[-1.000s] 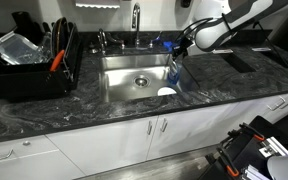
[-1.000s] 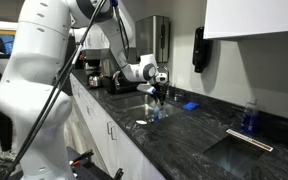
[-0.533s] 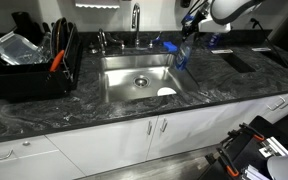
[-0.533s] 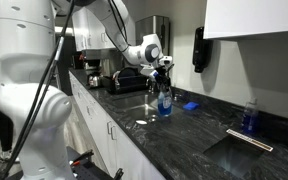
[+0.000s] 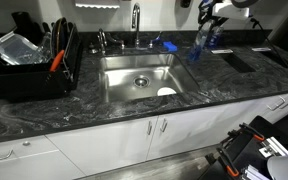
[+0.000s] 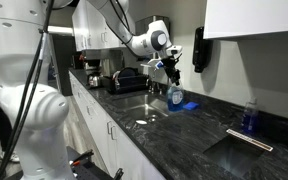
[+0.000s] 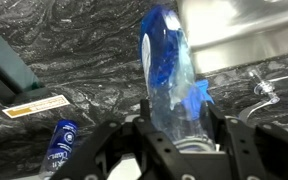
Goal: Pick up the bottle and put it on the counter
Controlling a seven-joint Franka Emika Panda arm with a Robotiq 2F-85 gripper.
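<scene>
Black veined worktop (image 5: 224,85) runs across the frame in both exterior views, with a steel sink (image 5: 134,75) at centre and a black dish rack (image 5: 29,65) at the left. Just right of the sink, towards the upper right, the hand (image 5: 208,20) grips the blue bottle (image 5: 203,43) by its upper part. The bottle hangs tilted over the worktop, clear of the basin. Its base is clear of the stone. In the wrist view the fingers (image 7: 114,145) clamp both sides of the bottle, and a second blue labelled bottle (image 7: 59,145) stands on the worktop at lower left.
</scene>
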